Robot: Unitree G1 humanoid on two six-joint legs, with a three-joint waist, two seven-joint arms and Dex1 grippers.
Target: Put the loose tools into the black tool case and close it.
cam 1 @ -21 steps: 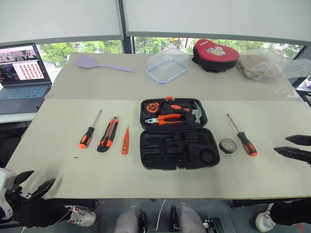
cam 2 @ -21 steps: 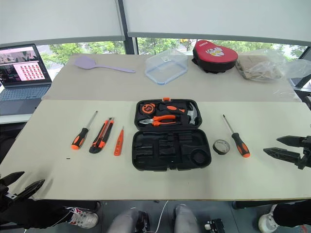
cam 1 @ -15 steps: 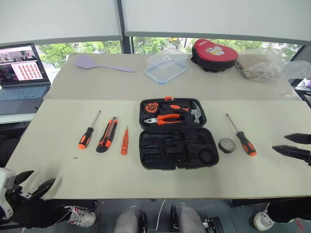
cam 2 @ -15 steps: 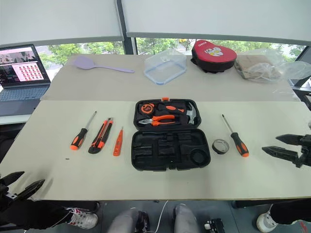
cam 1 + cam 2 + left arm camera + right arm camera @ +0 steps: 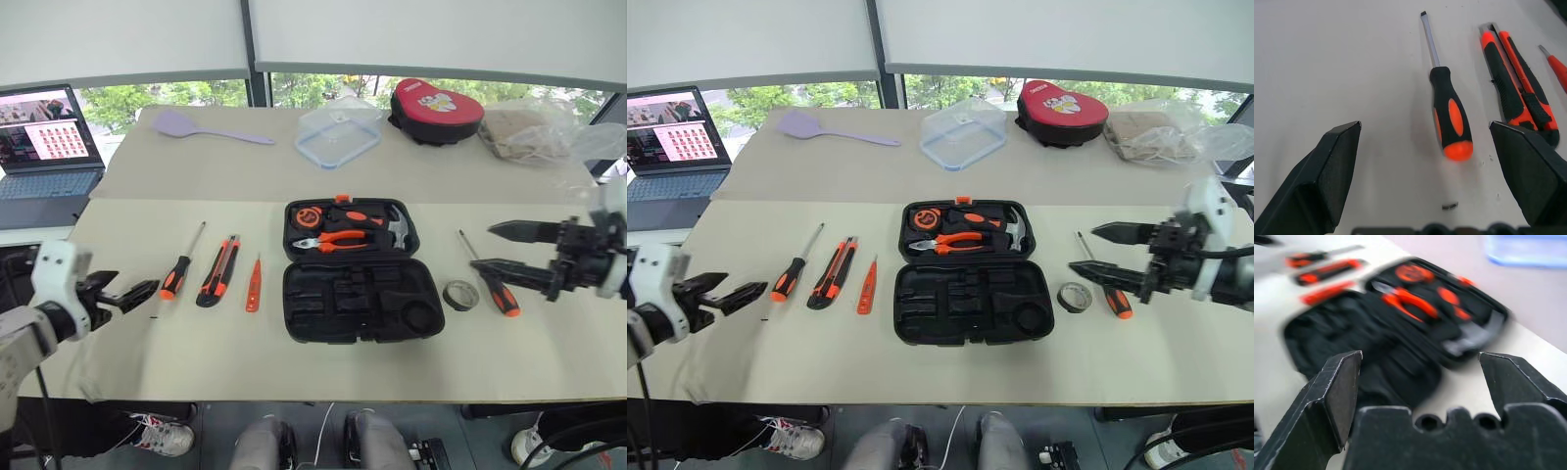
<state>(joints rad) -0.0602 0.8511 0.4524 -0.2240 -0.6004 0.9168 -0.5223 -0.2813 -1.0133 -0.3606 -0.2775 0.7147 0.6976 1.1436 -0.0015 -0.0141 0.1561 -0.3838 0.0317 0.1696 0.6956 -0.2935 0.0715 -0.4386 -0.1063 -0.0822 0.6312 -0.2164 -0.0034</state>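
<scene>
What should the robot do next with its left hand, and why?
Probably ease the left gripper forward onto the screwdriver and close on its handle. The gripper is open and empty, the handle lies between its fingers ahead, and the black tool case lies open.

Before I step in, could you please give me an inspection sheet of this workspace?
Surface: pale table, no spills seen.
Job's things: black tool case open flat; left of it a screwdriver, utility knife and slim orange screwdriver; right of it a tape roll and second screwdriver.
Clutter: lilac spatula, clear box, red pouch, plastic bag on the far table.
Grippers: left gripper and right gripper open, empty.
Cables: nothing seen on the table.
Surroundings: laptop, windows.
</scene>
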